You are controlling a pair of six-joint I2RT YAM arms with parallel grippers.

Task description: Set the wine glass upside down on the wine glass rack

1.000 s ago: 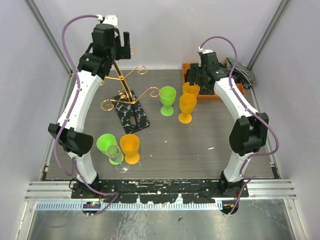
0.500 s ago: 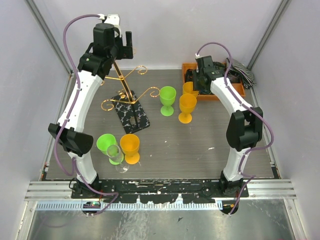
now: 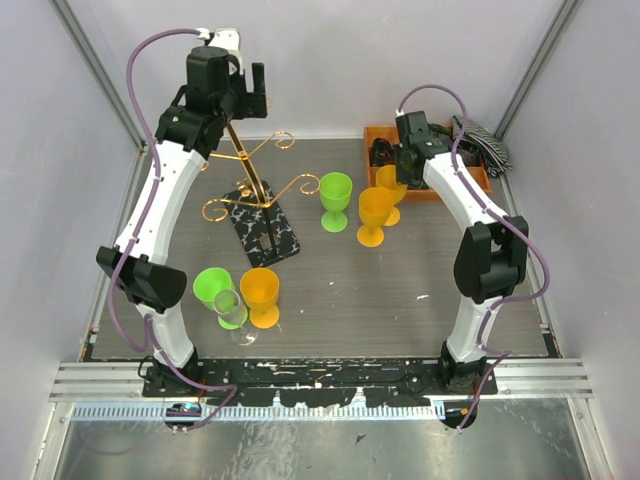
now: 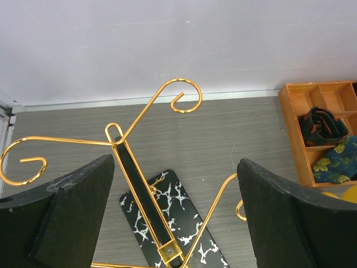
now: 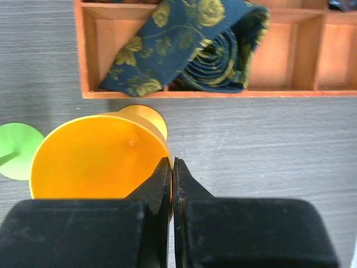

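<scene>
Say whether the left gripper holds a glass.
No, the left gripper is open, with the wine glass rack showing beyond it.

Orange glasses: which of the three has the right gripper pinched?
The rearmost orange glass, beside the wooden tray; the right gripper is shut on its rim. The other two stand free.

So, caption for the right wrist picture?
Right gripper pinches the rim of an orange wine glass near a wooden tray.

Grey wood-grain tabletop (image 3: pixel 400 290); pale lilac walls (image 3: pixel 330 70) all round; aluminium corner posts (image 3: pixel 97 70); metal rail (image 3: pixel 100 380) along near edge.
</scene>
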